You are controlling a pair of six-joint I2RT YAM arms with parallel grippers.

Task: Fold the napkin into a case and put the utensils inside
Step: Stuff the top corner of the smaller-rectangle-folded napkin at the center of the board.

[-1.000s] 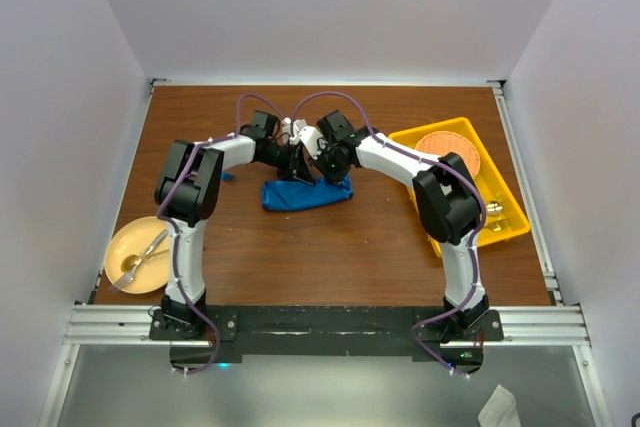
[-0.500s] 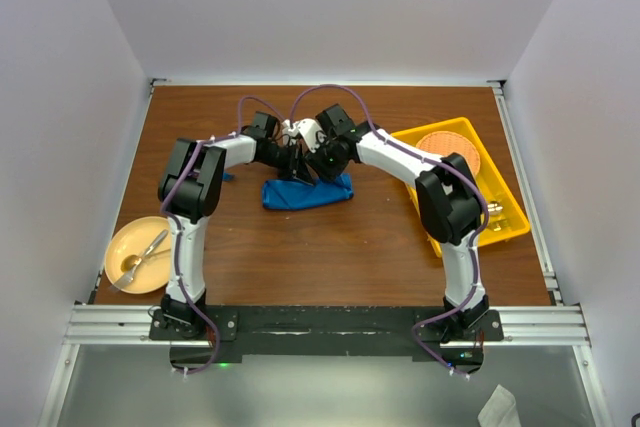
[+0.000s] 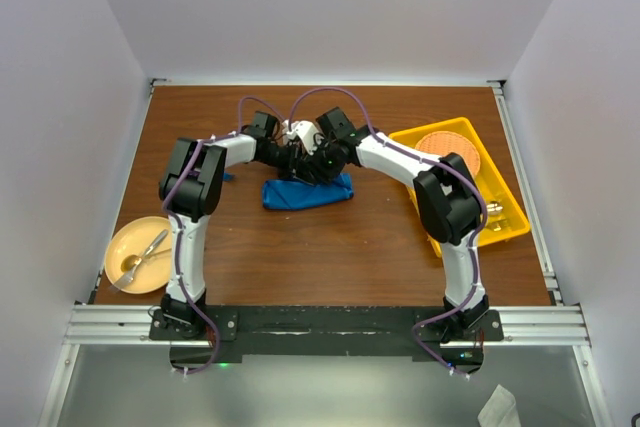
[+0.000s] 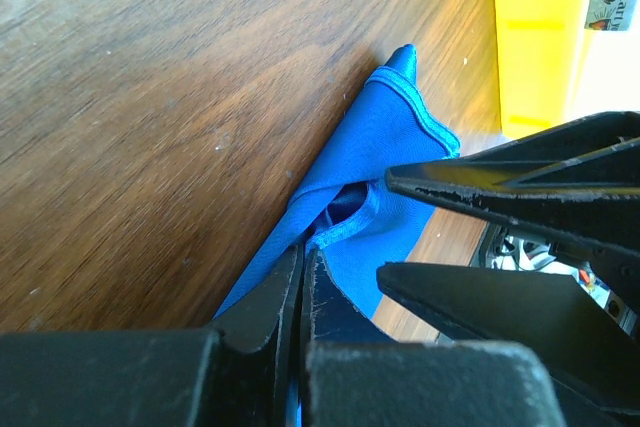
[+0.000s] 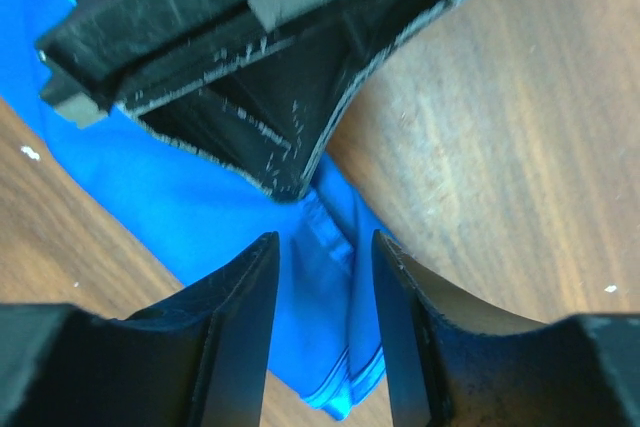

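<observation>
The blue napkin [image 3: 308, 192] lies bunched into a short oblong at mid-table. My left gripper [image 3: 300, 164] reaches it from the left and is shut on the napkin's hemmed edge [image 4: 345, 230], its tips [image 4: 303, 252] pinching the cloth against the wood. From the right, my right gripper [image 3: 314, 169] stands open, its two fingers straddling a raised fold of the napkin [image 5: 322, 297] just below the left gripper's tip [image 5: 290, 179]. A small blue sliver [image 3: 228, 176] shows beside the left forearm; I cannot tell what it is. The utensils are in view.
A yellow tray [image 3: 505, 232] with an orange round dish [image 3: 446, 152] sits at the right. A pale yellow plate [image 3: 118, 247] holding a gold spoon and fork [image 3: 143, 253] sits at the front left. Both arms crowd together above the napkin.
My right gripper has opened and let go of the napkin, staying over the fold. The left gripper has stayed shut on the hem, and the napkin has settled slightly flatter.
</observation>
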